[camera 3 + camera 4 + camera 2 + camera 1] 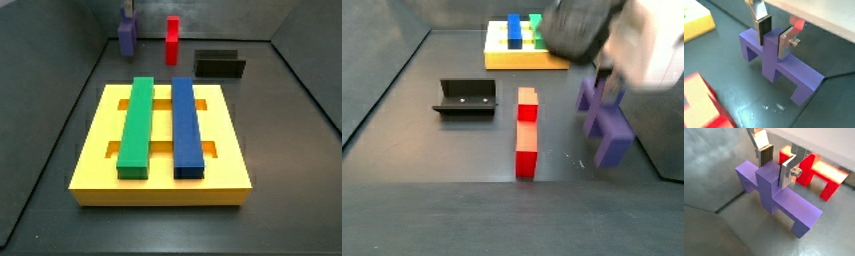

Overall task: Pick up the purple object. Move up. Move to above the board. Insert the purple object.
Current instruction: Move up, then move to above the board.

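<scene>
A: Gripper (775, 34) state?
B: Fingers straddle the purple object's (777, 62) ridge, pads at its sides; gripping it.
A: Location?
B: Held above floor, board (94, 150) well apart at 6 o'clock in a side view.

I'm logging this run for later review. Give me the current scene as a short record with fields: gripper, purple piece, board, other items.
gripper: gripper holding the purple object, fingers either side of its raised ridge
purple object: held above the grey floor, away from the board
board: board, yellow, carrying a green bar and a blue bar
other items: red block; black fixture
</scene>
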Available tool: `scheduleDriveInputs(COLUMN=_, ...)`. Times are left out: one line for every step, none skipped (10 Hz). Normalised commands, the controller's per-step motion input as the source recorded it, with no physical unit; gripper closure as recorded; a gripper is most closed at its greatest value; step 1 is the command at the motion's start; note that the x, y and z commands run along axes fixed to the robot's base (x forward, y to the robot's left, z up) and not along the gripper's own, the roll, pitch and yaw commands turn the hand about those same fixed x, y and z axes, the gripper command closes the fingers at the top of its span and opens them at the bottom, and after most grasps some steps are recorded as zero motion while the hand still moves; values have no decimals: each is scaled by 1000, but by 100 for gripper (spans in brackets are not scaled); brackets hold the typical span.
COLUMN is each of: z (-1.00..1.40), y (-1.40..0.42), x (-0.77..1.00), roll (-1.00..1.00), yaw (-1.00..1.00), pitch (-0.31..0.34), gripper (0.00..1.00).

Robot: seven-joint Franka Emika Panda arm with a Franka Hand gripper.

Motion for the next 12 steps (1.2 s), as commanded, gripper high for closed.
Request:
scheduleDriveInputs(z=259, y=-8, x=-19, roll=19, yaw=-19, pitch=32, gripper=100)
scheduleDriveInputs(z=1400, y=0, x=0, roll=0, yaw=0, pitch=0, gripper=100)
scheduleDriveInputs(z=1400, y=-8, x=-20, roll=-23, yaw=3, pitch=22, gripper=100)
scheduleDriveInputs(z=1400, y=-20, x=-55, roll=-19, yaw=-4, pitch=32, gripper=100)
scheduleDriveInputs(z=1400, y=-6, x=-22, roll=11, yaw=3, pitch=7, gripper=100)
scheduleDriveInputs(z=988, y=7, x=49, roll=-10, yaw=2, pitch=52, gripper=100)
scheduleDriveInputs(z=538, y=0, x=43, roll=-11, yaw=-6, pitch=100, gripper=100)
scheduleDriveInputs(z=216, y=9, x=52, roll=-6, yaw=-1, pitch=72, gripper=100)
scheduleDriveInputs(z=163, y=-1400, x=426, roll=-11, yaw=1000, pitch=19, gripper=100)
scheduleDriveInputs(z=150, y=-1400, x=420, roll=-7, yaw=1000, pitch=20, gripper=100)
scheduleDriveInputs(z=153, y=-1400, x=419, roll=-1, yaw=1000, pitch=23, gripper=100)
scheduleDriveInputs(z=162, y=-1400, x=428, roll=-16, yaw=1000, pitch=22, gripper=100)
